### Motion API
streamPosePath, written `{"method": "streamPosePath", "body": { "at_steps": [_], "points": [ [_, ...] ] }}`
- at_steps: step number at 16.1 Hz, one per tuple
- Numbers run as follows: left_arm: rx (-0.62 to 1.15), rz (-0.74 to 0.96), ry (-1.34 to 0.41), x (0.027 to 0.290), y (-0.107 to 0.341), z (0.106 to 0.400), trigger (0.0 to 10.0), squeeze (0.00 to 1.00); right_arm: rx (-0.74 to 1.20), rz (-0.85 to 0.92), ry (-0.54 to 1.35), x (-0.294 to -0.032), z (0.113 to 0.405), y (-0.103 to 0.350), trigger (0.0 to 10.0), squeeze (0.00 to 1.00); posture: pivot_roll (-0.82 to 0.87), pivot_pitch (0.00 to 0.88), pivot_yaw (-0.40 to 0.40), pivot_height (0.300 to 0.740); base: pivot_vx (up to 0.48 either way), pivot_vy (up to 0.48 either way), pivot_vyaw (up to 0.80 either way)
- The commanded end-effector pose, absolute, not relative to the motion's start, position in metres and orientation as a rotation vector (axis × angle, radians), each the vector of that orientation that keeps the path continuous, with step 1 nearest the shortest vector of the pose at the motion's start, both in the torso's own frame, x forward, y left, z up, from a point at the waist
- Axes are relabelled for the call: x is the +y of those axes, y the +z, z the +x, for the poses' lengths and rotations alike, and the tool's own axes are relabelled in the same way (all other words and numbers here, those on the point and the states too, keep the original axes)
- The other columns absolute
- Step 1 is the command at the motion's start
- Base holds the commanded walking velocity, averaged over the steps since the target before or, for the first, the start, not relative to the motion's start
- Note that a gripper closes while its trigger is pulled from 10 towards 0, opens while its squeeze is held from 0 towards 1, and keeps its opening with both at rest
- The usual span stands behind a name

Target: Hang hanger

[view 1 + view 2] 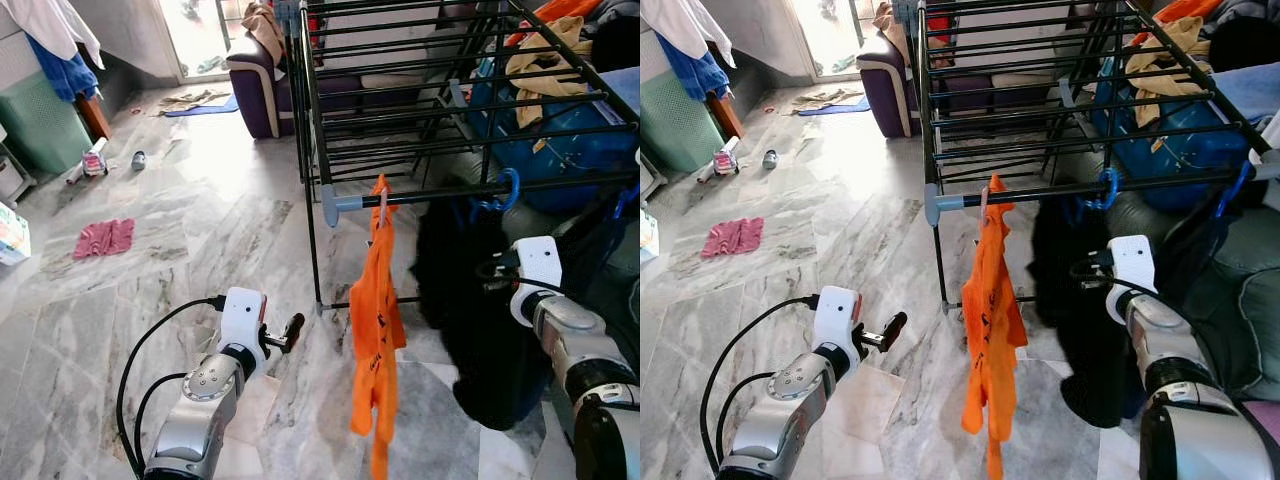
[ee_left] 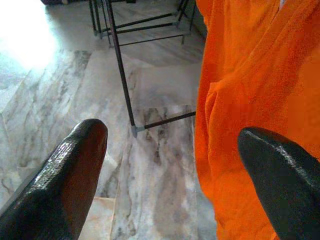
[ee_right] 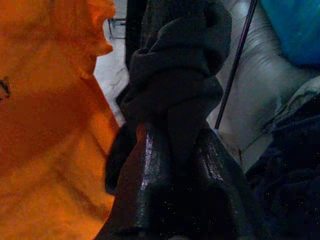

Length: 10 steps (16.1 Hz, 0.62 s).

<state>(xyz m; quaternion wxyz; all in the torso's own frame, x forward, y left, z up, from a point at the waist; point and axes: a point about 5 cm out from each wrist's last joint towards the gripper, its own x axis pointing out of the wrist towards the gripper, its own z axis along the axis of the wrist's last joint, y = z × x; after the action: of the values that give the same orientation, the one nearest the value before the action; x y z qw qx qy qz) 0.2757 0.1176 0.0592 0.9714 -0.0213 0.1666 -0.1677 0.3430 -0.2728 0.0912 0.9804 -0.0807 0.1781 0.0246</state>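
Hanger [image 1: 383,208], thin and pale, hooks over the front bar of the black wire drying rack [image 1: 420,90] with a limp orange shirt [image 1: 376,330] hanging from it above the veined marble floor [image 1: 180,260]. Beside the shirt a black garment [image 1: 470,300] droops from a blue hanger [image 1: 508,188]. The left gripper [image 2: 175,165] hovers low with fingers spread before the orange cloth; the right gripper [image 3: 175,165] has its glossy fingers pinched on a bunched fold of the dark fabric.

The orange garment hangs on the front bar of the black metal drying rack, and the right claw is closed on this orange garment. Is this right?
Not quite. The orange garment does hang on the front bar of the black metal drying rack, but the right claw is closed on a dark grey-black cloth, as the right wrist view shows; the orange garment is only beside it.
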Motion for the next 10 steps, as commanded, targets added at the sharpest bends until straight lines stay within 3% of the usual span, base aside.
{"method": "streamPosePath", "body": {
  "at_steps": [1,4,6,7,8,9,10],
  "points": [
    [0.312,-0.028,-0.322,0.119,0.063,0.28,10.0,0.0,0.231,-0.196,0.046,-0.269,0.351,0.109,0.0,0.0,0.03,0.037,0.054,0.74,0.0,0.0,0.0],
    [0.295,-0.027,-0.269,0.123,0.064,0.283,10.0,0.0,0.082,-0.226,0.038,-0.27,0.351,0.127,0.0,0.0,0.03,0.025,0.046,0.74,0.0,0.0,0.0],
    [0.318,-0.023,-0.247,0.126,0.057,0.279,10.0,0.0,0.025,-0.18,0.024,-0.267,0.33,0.116,0.4,0.0,0.03,0.0,0.037,0.74,0.0,0.0,0.0],
    [0.312,-0.016,-0.249,0.126,0.057,0.279,10.0,0.0,0.021,-0.162,0.026,-0.263,0.319,0.107,1.8,0.0,0.03,0.0,0.038,0.74,0.0,0.0,0.0],
    [0.31,-0.001,-0.244,0.126,0.057,0.28,10.0,0.0,0.023,-0.145,0.031,-0.256,0.308,0.098,5.0,0.0,0.03,0.0,0.04,0.74,0.0,0.0,0.0],
    [0.306,-0.003,-0.246,0.126,0.057,0.28,10.0,0.0,0.035,-0.134,0.032,-0.25,0.299,0.09,10.0,0.0,0.02,0.0,0.043,0.74,0.0,0.0,0.0],
    [0.306,0.0,-0.258,0.124,0.055,0.281,10.0,0.0,0.08,-0.129,0.024,-0.237,0.287,0.071,10.0,0.0,0.02,0.0,0.05,0.74,0.0,0.0,0.0]
  ]
}}
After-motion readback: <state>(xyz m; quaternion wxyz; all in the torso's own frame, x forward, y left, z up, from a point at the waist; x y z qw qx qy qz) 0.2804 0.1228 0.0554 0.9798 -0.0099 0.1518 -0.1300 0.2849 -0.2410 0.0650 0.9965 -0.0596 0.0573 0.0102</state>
